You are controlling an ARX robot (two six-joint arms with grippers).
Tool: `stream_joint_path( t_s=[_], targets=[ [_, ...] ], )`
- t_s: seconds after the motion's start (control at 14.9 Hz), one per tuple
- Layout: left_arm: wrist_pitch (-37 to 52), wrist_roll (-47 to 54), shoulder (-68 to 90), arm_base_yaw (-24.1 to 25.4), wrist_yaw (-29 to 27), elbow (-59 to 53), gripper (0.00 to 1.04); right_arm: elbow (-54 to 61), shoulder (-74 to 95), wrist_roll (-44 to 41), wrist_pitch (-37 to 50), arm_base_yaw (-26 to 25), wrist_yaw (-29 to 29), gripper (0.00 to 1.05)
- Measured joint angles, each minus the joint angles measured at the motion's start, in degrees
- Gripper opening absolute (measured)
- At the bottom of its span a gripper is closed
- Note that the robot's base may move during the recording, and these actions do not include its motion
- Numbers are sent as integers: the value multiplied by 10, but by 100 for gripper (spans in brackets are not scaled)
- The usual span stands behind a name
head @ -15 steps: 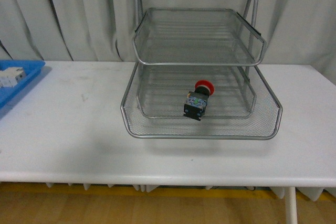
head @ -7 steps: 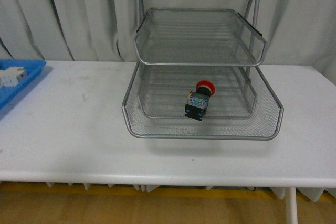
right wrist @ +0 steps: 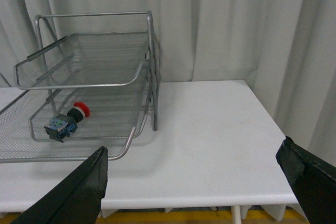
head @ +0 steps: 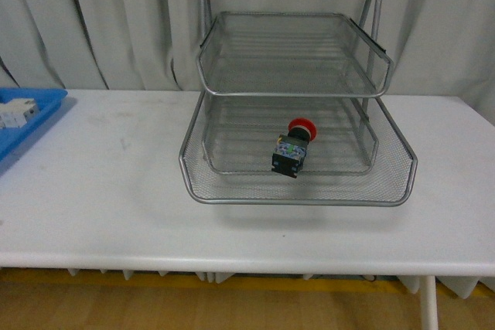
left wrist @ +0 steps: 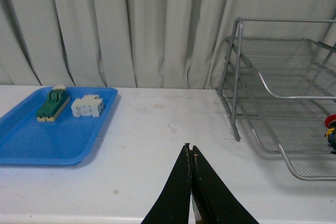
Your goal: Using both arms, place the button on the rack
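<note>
The button (head: 292, 147), red cap on a black body with blue-green bits, lies on its side on the mesh of a lower tier of the silver wire rack (head: 298, 191). The right wrist view shows the button (right wrist: 66, 121) lying in the rack (right wrist: 79, 85) too. In the left wrist view only a red sliver of the button (left wrist: 331, 121) peeks in at the frame's edge inside the rack (left wrist: 262, 85). My left gripper (left wrist: 191, 150) is shut with nothing in it, over bare table away from the rack. My right gripper (right wrist: 193, 163) is open and empty, off to the side of the rack. Neither arm appears in the front view.
A flat blue tray (left wrist: 31, 140) sits on the white table (head: 100, 191), holding a green-and-cream block (left wrist: 52, 106) and a white block (left wrist: 87, 106). Pale curtains hang behind. The table's front edge (head: 247, 268) is close below the rack.
The front view shifted very slightly; the button and rack stay where they were.
</note>
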State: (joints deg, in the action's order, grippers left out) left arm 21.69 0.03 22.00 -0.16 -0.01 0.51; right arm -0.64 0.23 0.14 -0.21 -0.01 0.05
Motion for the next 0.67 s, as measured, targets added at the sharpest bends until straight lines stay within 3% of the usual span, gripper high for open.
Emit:
stream_joint_path(
  t_s=[0.6,0.67],
  targets=[
    [-136,0,-132,0,0,0,2,0,0,0,0,0,0,98],
    [-203,0,-177,0,1,0,2,0,0,0,0,0,0,98]
  ],
)
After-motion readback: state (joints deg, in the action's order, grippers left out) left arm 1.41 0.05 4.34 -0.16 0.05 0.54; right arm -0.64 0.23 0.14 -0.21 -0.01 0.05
